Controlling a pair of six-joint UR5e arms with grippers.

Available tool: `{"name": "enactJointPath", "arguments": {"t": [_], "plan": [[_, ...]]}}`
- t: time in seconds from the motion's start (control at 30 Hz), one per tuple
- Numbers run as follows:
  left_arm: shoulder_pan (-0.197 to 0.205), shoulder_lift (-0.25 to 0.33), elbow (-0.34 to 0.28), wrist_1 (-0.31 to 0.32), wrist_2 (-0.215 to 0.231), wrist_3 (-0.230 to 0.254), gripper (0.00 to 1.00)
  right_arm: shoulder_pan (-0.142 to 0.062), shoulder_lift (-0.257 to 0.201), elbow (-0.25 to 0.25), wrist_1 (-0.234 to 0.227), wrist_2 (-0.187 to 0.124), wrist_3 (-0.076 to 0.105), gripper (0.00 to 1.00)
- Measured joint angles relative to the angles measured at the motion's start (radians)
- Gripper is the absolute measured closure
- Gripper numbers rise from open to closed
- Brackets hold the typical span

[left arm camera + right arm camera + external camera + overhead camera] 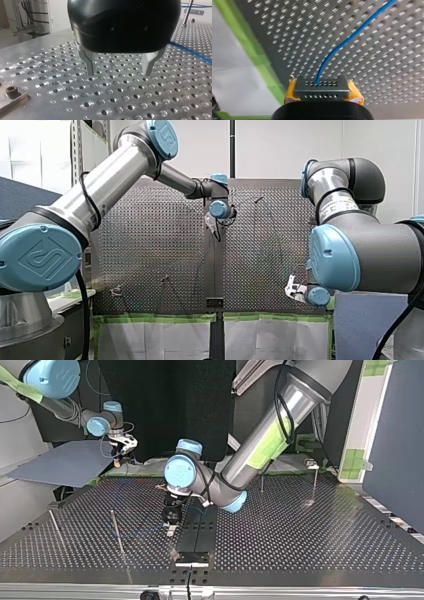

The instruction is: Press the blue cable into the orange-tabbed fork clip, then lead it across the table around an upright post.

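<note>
In the right wrist view my right gripper [322, 91] is shut, its yellow pads [290, 92] clamping a grey block with rows of small holes [321, 88]. The blue cable [352, 37] leaves that block and runs away over the perforated table [287, 37]. At the top view's left this gripper [122, 449] hangs near the table's far edge. My left gripper [120, 72] stands open just above the plate, nothing between its metal fingers [89, 65]. The blue cable [192, 52] lies beside it. In the top view it [171, 521] is near the middle. I cannot make out an orange-tabbed clip.
Thin upright posts stand in the top view, two at the left [118, 532] [54, 526] and two at the far right [315, 481] [262, 483]. A dark strip [197, 527] splits the table down the middle. A bolted metal block [12, 96] sits beside my left gripper.
</note>
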Motion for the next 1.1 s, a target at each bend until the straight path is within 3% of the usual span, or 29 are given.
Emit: {"name": "enactJointPath", "arguments": {"t": [0.23,0.43,1.1], "plan": [[0.002,0.0,0.0,-0.002,0.0,0.0,0.09,-0.026,0.053,-0.004,-0.031,-0.004,0.0,1.0],[0.002,0.0,0.0,-0.012,-0.004,0.0,0.09,-0.041,0.066,-0.006,-0.041,-0.006,0.002,1.0],[0.003,0.0,0.0,-0.031,-0.009,-0.001,0.09,-0.057,0.099,-0.021,-0.051,-0.021,-0.001,1.0]]}}
